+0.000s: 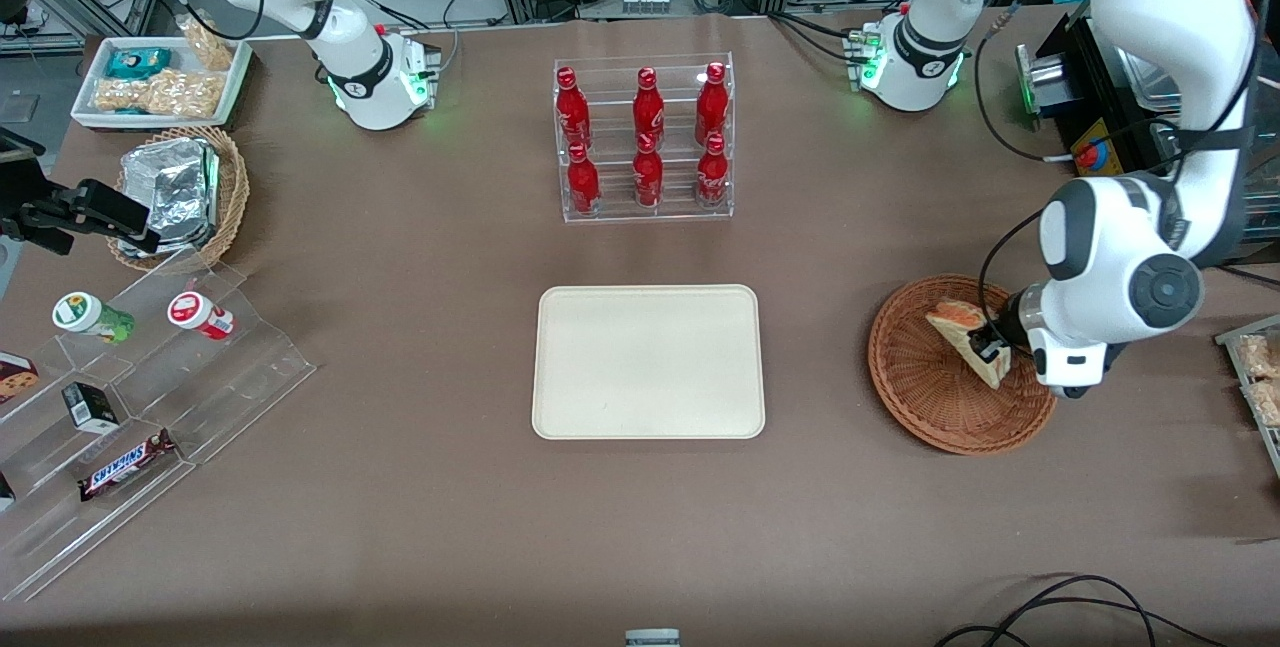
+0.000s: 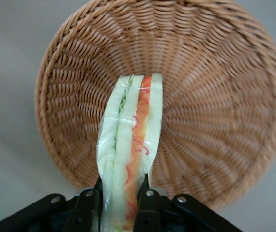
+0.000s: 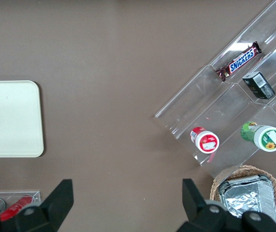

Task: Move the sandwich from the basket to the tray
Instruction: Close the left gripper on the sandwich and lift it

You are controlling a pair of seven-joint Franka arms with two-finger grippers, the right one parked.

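**Sandwich pinched at one end, tray still a long carry away**

The left arm's pincer [image 1: 992, 347] is closed on the sandwich [image 1: 968, 337], its two fingers [image 2: 87, 205] squeezing the wedge's wrapped end while the rest juts out over the wicker basket [image 1: 925, 397]. From the wrist view the sandwich appears to hang above the basket's weave rather than lie on it, though I cannot tell how high it sits.

The main risk is the grip itself. The fingers hold only a narrow end of soft bread under slick clear film, so the wedge could slide out, or droop and pivot, if the arm swings quickly. Too hard a squeeze would likely crush the layers instead. A low sideways move might also catch the free end on the basket's raised rim and tip the basket.

Room for the carry looks generous. Between the basket and the cream tray [image 1: 648, 362] lies bare brown table [image 1: 820, 487], and the tray is well apart from the basket. The clear rack of red bottles [image 1: 645, 139] stands farther from the front camera than the tray, near its edge, so the drop should stay toward the tray's middle. The tray's rim is low.
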